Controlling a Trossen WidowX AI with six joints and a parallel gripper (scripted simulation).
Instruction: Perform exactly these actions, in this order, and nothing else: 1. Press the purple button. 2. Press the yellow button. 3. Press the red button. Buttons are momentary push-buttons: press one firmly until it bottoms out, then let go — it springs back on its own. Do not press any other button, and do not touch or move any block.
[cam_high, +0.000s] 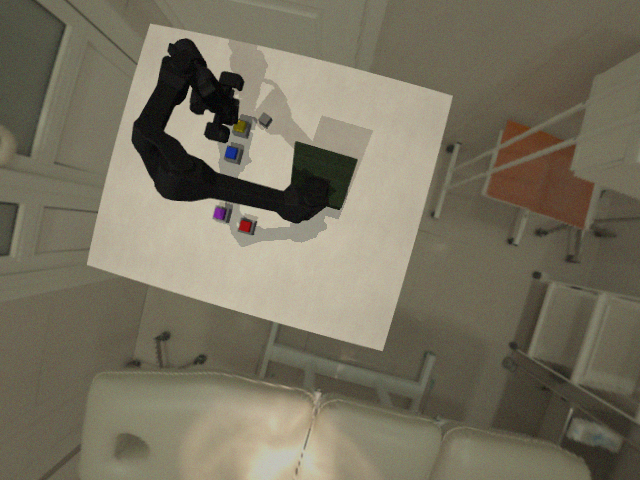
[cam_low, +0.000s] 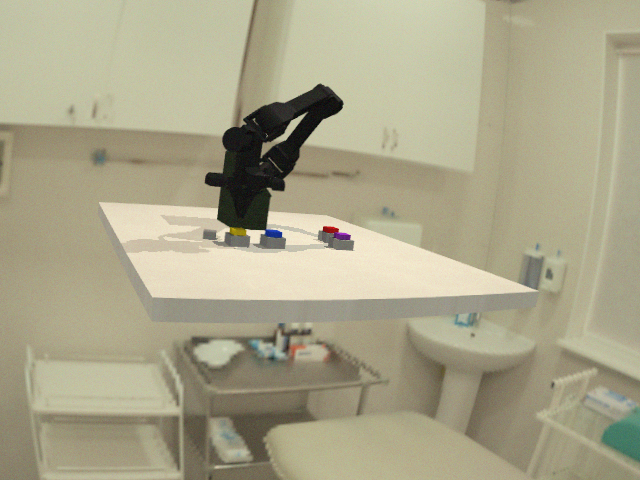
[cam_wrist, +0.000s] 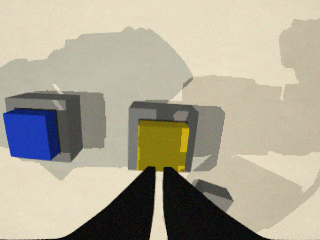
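The yellow button (cam_high: 239, 126) (cam_low: 237, 231) (cam_wrist: 162, 145) stands on its grey base with its cap raised. My gripper (cam_low: 241, 215) (cam_wrist: 159, 174) is shut and holds nothing. Its tips point down a little above the yellow cap, over its near edge in the wrist view. The purple button (cam_high: 219, 213) (cam_low: 341, 236) and the red button (cam_high: 245, 225) (cam_low: 330, 229) stand close together, away from the gripper, both caps raised. In the top view the gripper's body hides its fingertips.
A blue button (cam_high: 231, 152) (cam_low: 272, 233) (cam_wrist: 32, 135) stands beside the yellow one, on the side toward purple. A small grey block (cam_high: 264, 120) (cam_low: 209, 234) (cam_wrist: 215, 192) lies close on yellow's other side. A dark green box (cam_high: 330, 155) (cam_low: 258, 219) stands at the arm's base.
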